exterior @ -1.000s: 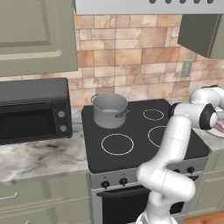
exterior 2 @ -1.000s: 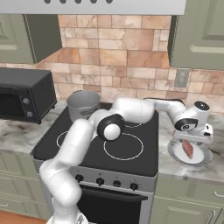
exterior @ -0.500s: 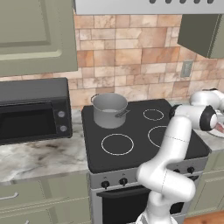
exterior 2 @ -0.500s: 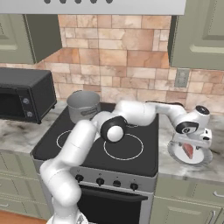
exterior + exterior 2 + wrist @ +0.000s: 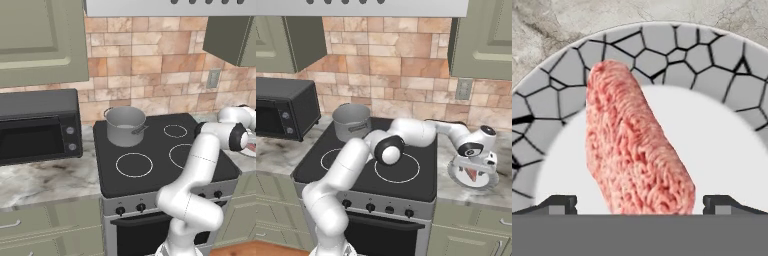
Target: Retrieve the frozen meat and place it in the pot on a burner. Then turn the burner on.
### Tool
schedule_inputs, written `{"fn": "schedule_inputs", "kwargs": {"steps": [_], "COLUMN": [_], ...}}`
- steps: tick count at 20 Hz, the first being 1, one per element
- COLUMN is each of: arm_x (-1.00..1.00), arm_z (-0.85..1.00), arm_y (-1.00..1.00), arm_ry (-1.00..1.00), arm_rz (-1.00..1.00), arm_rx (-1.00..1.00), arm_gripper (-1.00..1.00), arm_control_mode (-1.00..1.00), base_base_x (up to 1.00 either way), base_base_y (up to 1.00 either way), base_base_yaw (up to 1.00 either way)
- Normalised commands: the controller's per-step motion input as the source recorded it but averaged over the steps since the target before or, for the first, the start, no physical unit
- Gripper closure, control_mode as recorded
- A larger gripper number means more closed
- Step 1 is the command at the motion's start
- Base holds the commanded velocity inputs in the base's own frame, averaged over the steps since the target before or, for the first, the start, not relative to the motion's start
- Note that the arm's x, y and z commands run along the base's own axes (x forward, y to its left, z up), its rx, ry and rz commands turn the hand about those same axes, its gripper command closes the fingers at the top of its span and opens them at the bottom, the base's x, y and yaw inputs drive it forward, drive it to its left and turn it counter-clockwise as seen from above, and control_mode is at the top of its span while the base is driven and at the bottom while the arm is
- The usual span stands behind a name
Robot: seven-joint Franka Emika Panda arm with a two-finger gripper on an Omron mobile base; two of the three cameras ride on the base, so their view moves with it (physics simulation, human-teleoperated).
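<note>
hovering over frozen meat (image 5: 637, 150) on white plate (image 5: 722, 65), worktop (image 5: 476, 192) right of stove (image 5: 160, 165). fingers (image 5: 559, 204) spread wide either side of it, nothing gripped yet. pot (image 5: 125, 126) waiting empty on back-left burner. grab, transfer, burner knob all left.

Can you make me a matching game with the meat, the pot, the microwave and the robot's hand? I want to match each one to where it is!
Things:
1. meat
2. pot
3. microwave
4. hand

Places:
A. on the stove's back left burner
B. on the counter left of the stove
C. lying on the plate
D. open, just above the plate

Pairs: 1-C, 2-A, 3-B, 4-D
</note>
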Motion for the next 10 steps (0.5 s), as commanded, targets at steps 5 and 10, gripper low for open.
{"fn": "schedule_inputs", "kwargs": {"steps": [5, 10], "arm_x": [0.00, 0.00], "arm_z": [-0.17, -0.05], "arm_y": [0.00, 0.00], "arm_ry": [0.01, 0.00], "arm_rz": [0.00, 0.00], "arm_rx": [0.02, 0.01], "arm_gripper": [1.00, 1.00], "arm_control_mode": [-1.00, -1.00], "base_base_x": [0.00, 0.00], "base_base_y": [0.00, 0.00], "base_base_yaw": [0.00, 0.00]}}
